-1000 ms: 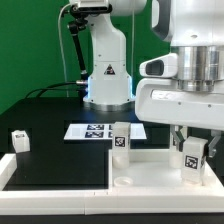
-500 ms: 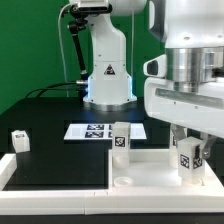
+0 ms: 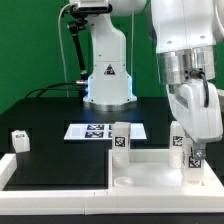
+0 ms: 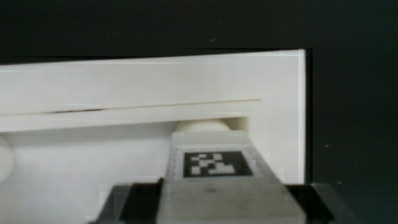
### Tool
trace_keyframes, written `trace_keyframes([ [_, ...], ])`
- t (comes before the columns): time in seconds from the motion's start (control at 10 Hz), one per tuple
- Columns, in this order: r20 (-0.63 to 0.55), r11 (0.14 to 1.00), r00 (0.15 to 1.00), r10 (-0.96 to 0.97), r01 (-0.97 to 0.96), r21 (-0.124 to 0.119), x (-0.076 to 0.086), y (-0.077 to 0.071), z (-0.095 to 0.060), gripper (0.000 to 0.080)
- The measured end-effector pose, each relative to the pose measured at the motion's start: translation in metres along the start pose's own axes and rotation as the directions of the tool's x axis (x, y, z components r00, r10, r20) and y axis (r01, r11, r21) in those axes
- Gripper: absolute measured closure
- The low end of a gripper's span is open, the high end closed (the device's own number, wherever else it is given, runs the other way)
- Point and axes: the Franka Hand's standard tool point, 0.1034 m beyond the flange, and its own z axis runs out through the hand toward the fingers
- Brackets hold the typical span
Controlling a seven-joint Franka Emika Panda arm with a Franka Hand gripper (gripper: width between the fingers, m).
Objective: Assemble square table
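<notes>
The tabletop (image 3: 50, 115) is matt black and the backdrop (image 3: 30, 40) is deep green. The square plastic table panel with raised edges (image 3: 150, 162) is plain white, like the long border rail (image 3: 60, 200) and the robot arm (image 3: 190, 30). The flat marker board (image 3: 95, 131) is white with black-and-white square tags. The same checkered black-and-white tag marks the upright white stubby leg (image 3: 120, 140), the small white leg (image 3: 19, 141), and the white plastic leg (image 4: 217, 165) between the dark grey jaws.

The black table (image 3: 50, 130) carries the marker board (image 3: 100, 131), the tabletop (image 3: 150, 168) and a loose leg (image 3: 20, 141).
</notes>
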Motion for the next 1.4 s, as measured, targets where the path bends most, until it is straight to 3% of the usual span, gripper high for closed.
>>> trace_keyframes([
  [0.1,-0.001,0.999,0.999,-0.050,0.050,-0.002,0.0000,0.0002,0.0002,0.0490],
  [0.2,-0.003,0.979,0.979,-0.204,0.204,-0.013,-0.0013,0.0007,-0.0001,0.0310],
  [0.3,-0.007,0.927,0.927,-0.375,0.375,-0.014,-0.0020,0.0005,-0.0002,0.0310],
  [0.4,-0.009,0.892,0.892,-0.452,0.452,-0.016,-0.0019,0.0005,0.0000,0.0184],
  [0.5,-0.010,0.882,0.882,-0.471,0.471,-0.017,-0.0009,0.0004,0.0001,0.0159],
  [0.8,-0.012,0.749,0.749,-0.663,0.662,-0.026,0.0007,0.0004,0.0004,0.0151],
  [1.0,-0.030,0.449,0.448,-0.894,0.891,-0.071,-0.0030,-0.0023,0.0043,0.0150],
  [1.1,-0.026,0.381,0.380,-0.925,0.921,-0.081,-0.0045,-0.0017,0.0054,0.0150],
  [1.2,-0.026,0.380,0.380,-0.925,0.921,-0.080,-0.0034,-0.0017,0.0056,0.0150],
  [1.3,-0.027,0.397,0.396,-0.918,0.914,-0.081,-0.0034,-0.0015,0.0057,0.0270],
  [1.4,-0.027,0.397,0.396,-0.918,0.914,-0.081,-0.0032,-0.0015,0.0058,0.0270],
])
